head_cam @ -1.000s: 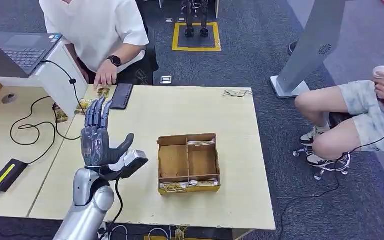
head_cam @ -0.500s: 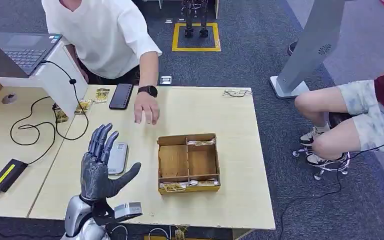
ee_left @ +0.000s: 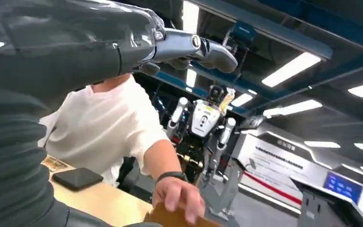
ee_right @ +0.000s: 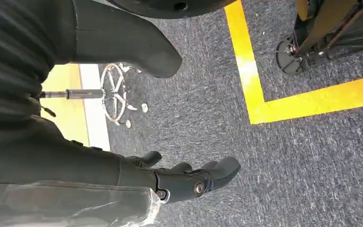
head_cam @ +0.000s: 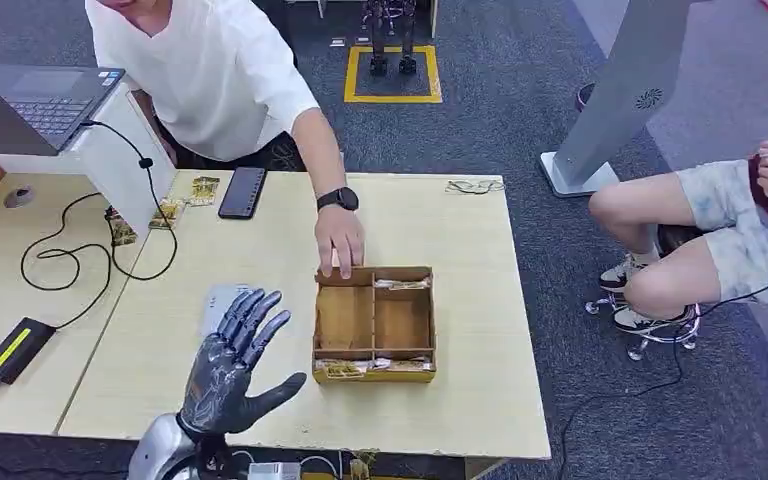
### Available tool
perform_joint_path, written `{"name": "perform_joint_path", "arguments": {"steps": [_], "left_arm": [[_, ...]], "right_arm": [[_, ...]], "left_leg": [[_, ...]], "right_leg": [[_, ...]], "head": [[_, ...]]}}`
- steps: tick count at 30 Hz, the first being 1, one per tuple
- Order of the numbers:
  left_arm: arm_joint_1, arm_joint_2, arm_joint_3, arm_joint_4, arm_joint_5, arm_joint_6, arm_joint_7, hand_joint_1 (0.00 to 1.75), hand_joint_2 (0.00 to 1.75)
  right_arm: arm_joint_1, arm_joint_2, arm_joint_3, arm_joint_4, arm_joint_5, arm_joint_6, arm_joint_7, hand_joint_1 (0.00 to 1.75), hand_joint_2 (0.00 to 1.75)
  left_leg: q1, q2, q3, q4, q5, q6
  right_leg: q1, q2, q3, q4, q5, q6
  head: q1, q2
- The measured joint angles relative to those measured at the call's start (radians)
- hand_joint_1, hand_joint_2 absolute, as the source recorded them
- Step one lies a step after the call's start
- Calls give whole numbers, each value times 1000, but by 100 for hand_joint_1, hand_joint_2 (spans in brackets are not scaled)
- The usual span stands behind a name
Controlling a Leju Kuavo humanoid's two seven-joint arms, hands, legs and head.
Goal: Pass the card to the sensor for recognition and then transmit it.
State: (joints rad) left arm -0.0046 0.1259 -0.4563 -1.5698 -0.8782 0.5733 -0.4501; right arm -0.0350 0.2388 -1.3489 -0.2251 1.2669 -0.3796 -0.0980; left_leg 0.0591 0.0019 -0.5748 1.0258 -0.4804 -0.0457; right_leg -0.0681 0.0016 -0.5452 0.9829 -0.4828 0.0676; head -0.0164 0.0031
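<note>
My left hand hovers over the table's front edge with its fingers spread and nothing in it; its fingers also show in the left wrist view. Just beyond it lies a pale grey sensor, partly hidden by the fingers. To the right stands a wooden compartment box with cards in its back slot and more cards along its front slot. A person's hand rests on the box's back left rim. My right hand hangs over the carpet, empty, with its fingers loosely apart.
A black phone and loose cards lie at the table's back left. A laptop, cables and a black adapter occupy the left desk. A second person sits at the right beside a grey stand.
My left hand has drawn back toward the table's front edge and slightly right, uncovering the sensor. The person's hand reached from the phone area across to the box's rim.
</note>
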Motion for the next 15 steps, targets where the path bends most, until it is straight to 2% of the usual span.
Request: {"name": "perform_joint_path", "arguments": {"steps": [6, 11, 15], "left_arm": [[-15, 6, -72, 10, -68, -51, 19, 0, 175], [-23, 11, -109, 24, -76, -67, 21, 0, 175], [-40, 22, -153, 36, -85, -117, 16, 0, 175]], "right_arm": [[0, 0, 0, -1, 16, 3, -7, 0, 175], [0, 0, 0, -1, 19, 3, -9, 0, 175], [0, 0, 0, -1, 22, 6, -9, 0, 175]], "left_leg": [[0, 0, 0, 0, 0, 0], [0, 0, 0, 0, 0, 0], [0, 0, 0, 0, 0, 0]], "right_leg": [[0, 0, 0, 0, 0, 0], [0, 0, 0, 0, 0, 0], [0, 0, 0, 0, 0, 0]], "head": [[0, 0], [0, 0], [0, 0]]}}
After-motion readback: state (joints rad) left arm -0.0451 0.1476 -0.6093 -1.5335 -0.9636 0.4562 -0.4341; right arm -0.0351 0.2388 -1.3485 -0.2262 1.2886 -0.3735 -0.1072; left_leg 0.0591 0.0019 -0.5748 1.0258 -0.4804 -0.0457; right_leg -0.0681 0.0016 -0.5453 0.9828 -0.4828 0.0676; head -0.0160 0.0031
